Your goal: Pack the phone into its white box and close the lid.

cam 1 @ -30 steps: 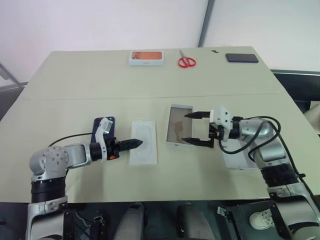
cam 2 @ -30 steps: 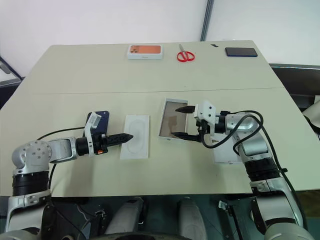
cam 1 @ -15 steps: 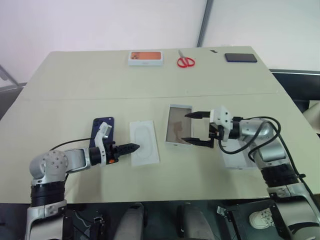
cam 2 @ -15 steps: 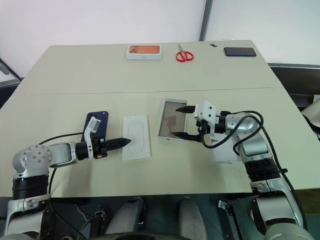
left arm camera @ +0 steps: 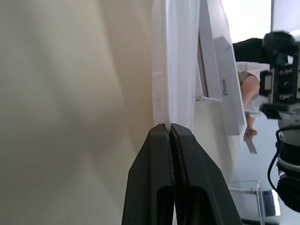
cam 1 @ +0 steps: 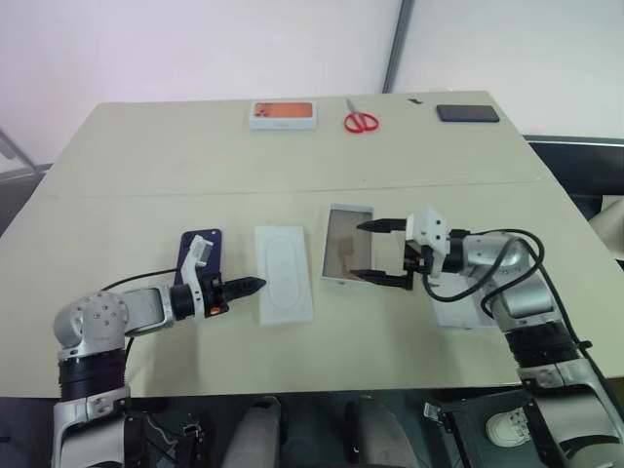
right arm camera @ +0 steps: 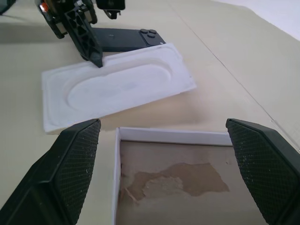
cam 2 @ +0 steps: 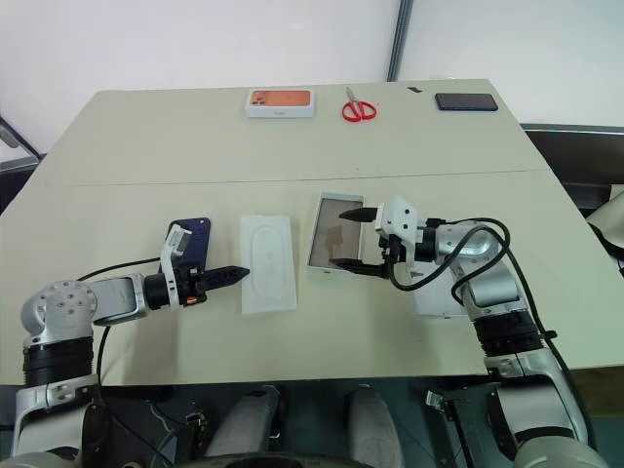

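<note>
Just over the beige table [cam 1: 136, 166], the insert card [cam 1: 284, 286] is held by its left edge at the centre of the scene. Just left of the card rests the phone [cam 1: 204, 246], dark blue, flat on the table. The left claw [cam 1: 255, 285] points at the card's left edge with its two black fingers pressed together, tips at the card's rim; the left wrist view shows them pinching the card's thin edge. Just right of the card sits the white box [cam 1: 347, 245], open side up, its brownish inside showing. The right claw [cam 1: 370, 251] hangs over the box's right side with its fingers spread wide, one near each short end, gripping nothing. Further right of the card, partly beneath the right arm, lies the lid [cam 1: 466, 314]. Far behind the card, along the table's back edge, stand an orange-printed box [cam 1: 284, 114], red scissors [cam 1: 361, 120] and a black slab [cam 1: 467, 113].
</note>
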Controlling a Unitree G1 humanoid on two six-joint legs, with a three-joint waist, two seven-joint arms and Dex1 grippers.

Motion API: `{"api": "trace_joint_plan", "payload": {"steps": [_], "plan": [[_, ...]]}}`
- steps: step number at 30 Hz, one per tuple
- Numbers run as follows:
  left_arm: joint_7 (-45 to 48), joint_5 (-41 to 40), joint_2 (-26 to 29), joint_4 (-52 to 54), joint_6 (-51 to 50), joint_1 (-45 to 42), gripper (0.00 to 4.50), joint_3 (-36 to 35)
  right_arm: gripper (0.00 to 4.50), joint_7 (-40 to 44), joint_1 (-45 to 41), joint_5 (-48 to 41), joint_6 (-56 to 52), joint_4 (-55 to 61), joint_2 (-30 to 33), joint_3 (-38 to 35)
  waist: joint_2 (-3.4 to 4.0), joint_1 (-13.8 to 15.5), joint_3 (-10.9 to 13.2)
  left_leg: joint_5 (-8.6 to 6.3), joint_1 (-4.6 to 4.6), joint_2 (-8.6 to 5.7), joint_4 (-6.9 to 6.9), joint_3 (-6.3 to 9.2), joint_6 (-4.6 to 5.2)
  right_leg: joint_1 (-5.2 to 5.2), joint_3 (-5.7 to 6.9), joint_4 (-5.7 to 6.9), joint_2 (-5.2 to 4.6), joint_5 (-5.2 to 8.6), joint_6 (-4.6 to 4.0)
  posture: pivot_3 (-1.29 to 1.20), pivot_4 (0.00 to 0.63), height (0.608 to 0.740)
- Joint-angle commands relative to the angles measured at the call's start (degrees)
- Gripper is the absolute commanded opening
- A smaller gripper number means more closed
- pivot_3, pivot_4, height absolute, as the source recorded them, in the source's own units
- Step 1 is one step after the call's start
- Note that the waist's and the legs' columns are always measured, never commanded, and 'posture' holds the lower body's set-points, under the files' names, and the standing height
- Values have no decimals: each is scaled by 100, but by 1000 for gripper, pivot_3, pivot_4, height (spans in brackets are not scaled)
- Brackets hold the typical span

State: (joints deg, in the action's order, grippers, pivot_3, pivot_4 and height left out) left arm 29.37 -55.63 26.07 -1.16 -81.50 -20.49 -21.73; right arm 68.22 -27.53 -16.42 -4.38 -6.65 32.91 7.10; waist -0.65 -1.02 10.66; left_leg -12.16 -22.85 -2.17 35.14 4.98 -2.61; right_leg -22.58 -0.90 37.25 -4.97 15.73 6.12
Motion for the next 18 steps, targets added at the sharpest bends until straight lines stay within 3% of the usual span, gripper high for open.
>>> {"api": "trace_joint_plan", "payload": {"steps": [1, 8, 9, 11, 18], "plan": [[247, 114, 114, 355, 803, 145, 19, -193, 4500, -90, 53, 114, -396, 311, -69, 296, -3, -5, 2, 0, -1, 1, 0, 0, 0, -2, 0, 0, 0, 0, 0, 0, 150, 740], [375, 29, 266, 36, 934, 65, 19, -98, 4500, -460, -209, 599, -1167, 273, -217, 813, -4, 27, 2, 1, -29, -1, 4, 1, -3, -24, -3, -2, -4, 0, -1, 0, 150, 740], [352, 18, 248, 30, 955, 48, 1, -107, 4245, -468, -233, 692, -1162, 217, -210, 876, -5, 24, 3, 1, -30, -1, 5, 1, -3, -25, -2, -2, -4, 0, -1, 0, 150, 740], [231, -38, 175, 58, 951, -11, 0, -159, 3617, -415, -229, 861, -1050, 120, -146, 975, -6, 28, 4, 1, -35, -2, 5, 1, -3, -30, -2, -2, -4, 0, -1, 0, 150, 740], [-80, -339, 97, -46, 677, -262, 0, -436, 26, -237, -167, 739, -1013, 274, -197, 921, -10, 0, 6, 1, -42, -4, 7, 3, -3, -36, 1, -1, -1, -1, 0, 0, 150, 740]]}}
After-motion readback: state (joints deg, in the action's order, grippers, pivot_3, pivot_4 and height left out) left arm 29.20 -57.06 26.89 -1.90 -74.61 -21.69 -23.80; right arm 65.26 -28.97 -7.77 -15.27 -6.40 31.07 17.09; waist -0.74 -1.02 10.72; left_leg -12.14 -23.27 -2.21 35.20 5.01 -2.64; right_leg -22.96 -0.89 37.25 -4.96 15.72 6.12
